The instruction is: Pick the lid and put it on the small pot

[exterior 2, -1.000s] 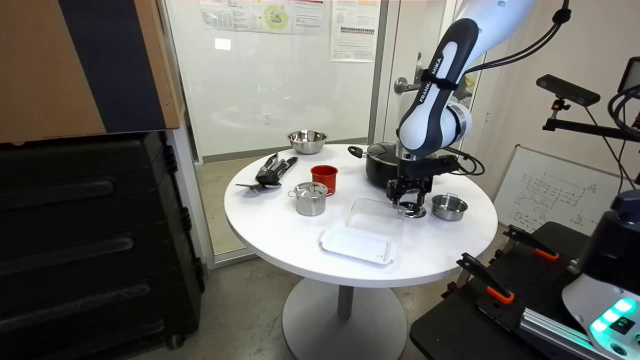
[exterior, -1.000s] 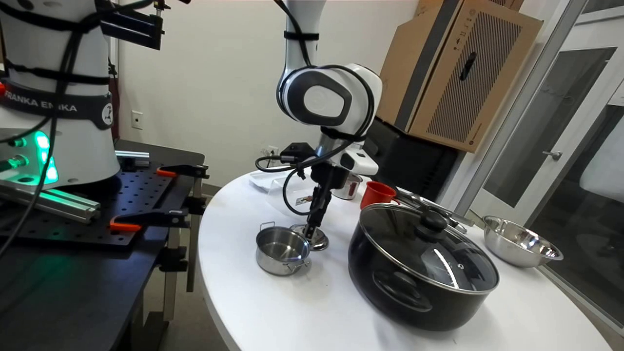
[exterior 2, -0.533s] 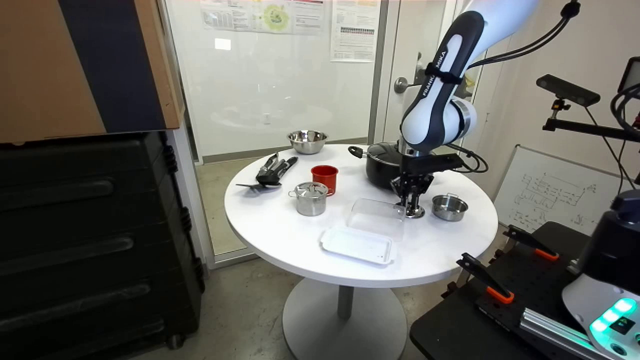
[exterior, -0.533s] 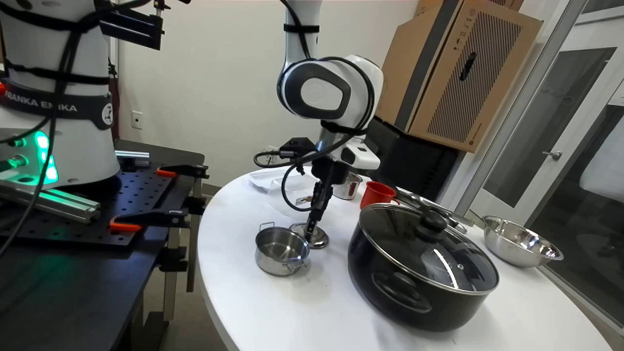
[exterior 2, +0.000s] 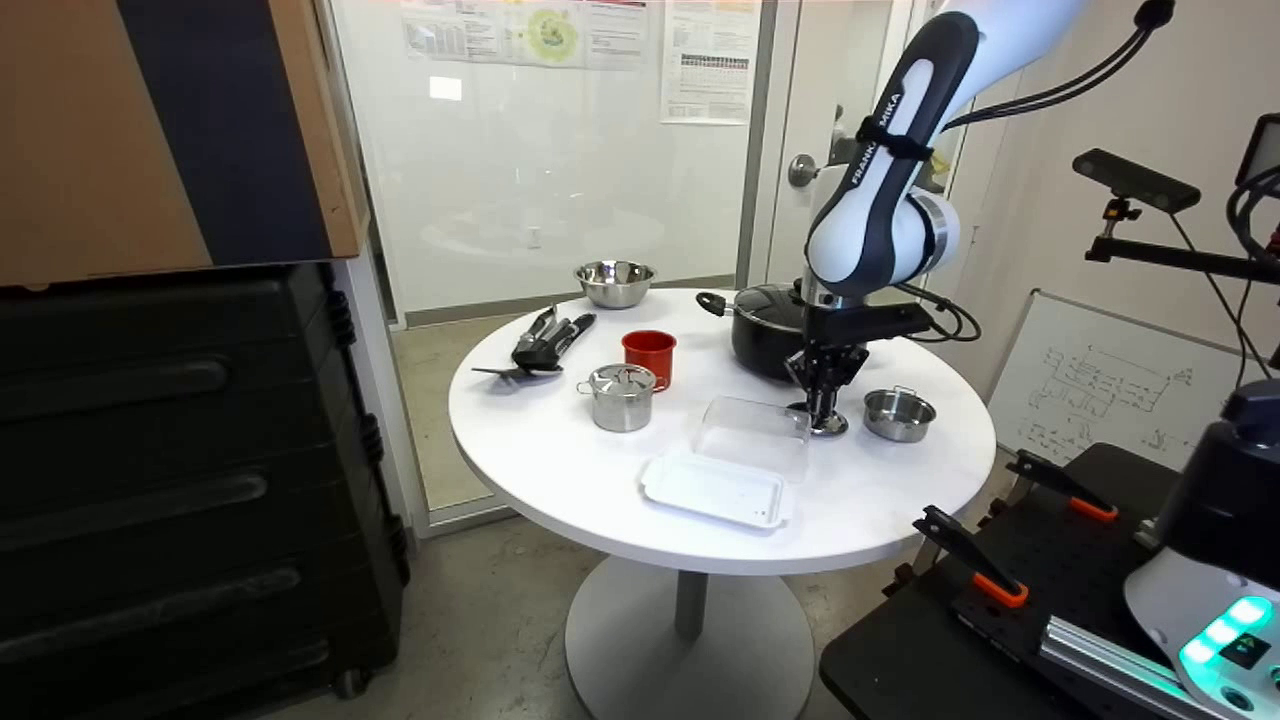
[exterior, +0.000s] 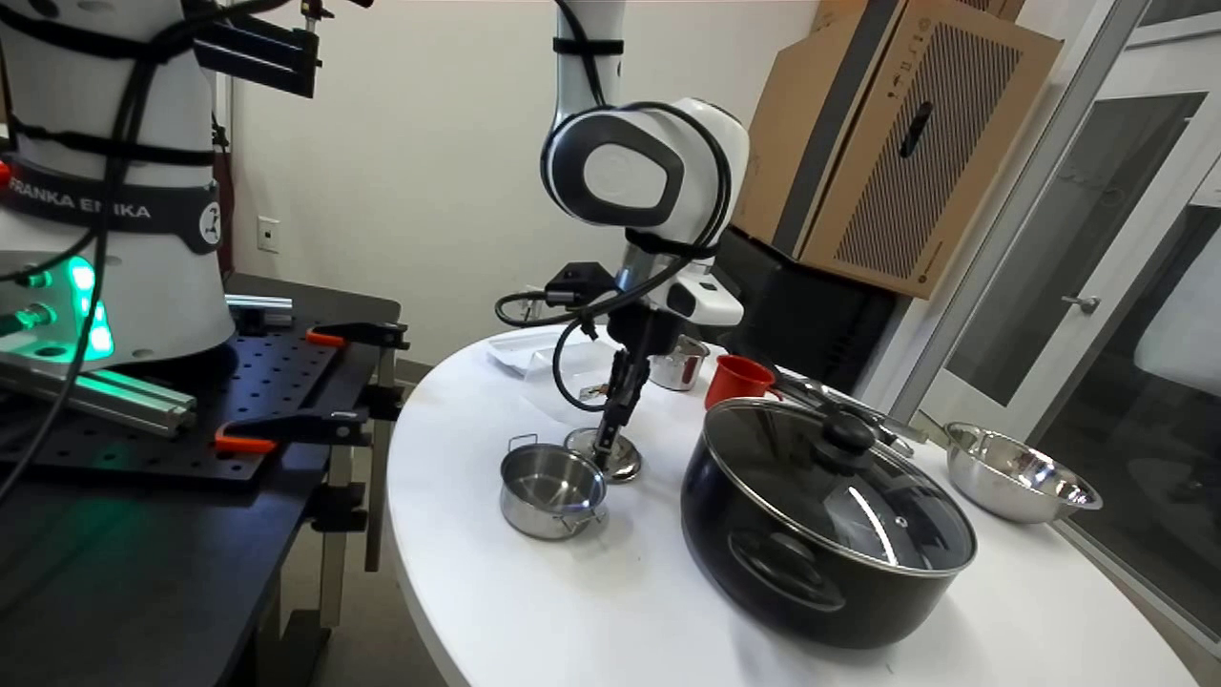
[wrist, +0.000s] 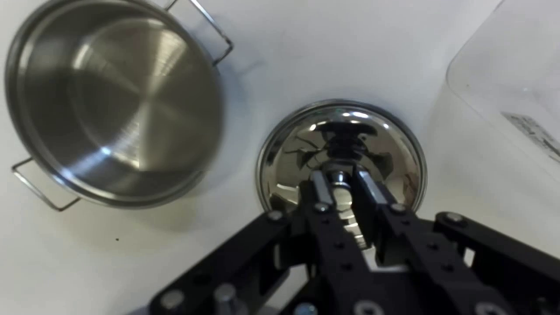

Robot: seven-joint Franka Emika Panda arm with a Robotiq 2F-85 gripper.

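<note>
The lid, a small round shiny steel one (wrist: 315,148), lies under my gripper (wrist: 339,174) in the wrist view. Both fingers press close on either side of its central knob, so the gripper is shut on the lid; part of the lid is covered by the fingers. Whether its rim still touches the table I cannot tell. Just beside it stands the small pot (wrist: 109,100), uncovered, low and steel with wire handles. Both exterior views also show the small pot (exterior: 553,518) upright on the white table, close to the lid (exterior 2: 833,424).
A large black pot (exterior: 811,572) with a glass lid stands near the gripper. Close by lie a clear plastic box (exterior 2: 753,435) and a white tray (exterior 2: 715,492). Farther off are a lidded steel pot (exterior 2: 621,408), a red mug (exterior 2: 649,360), utensils (exterior 2: 545,345) and a steel bowl (exterior 2: 615,290).
The fingers have come together from wide apart onto the lid's knob. The arm has shifted slightly, and the lid has moved a little with it. The small pot has stayed in place.
</note>
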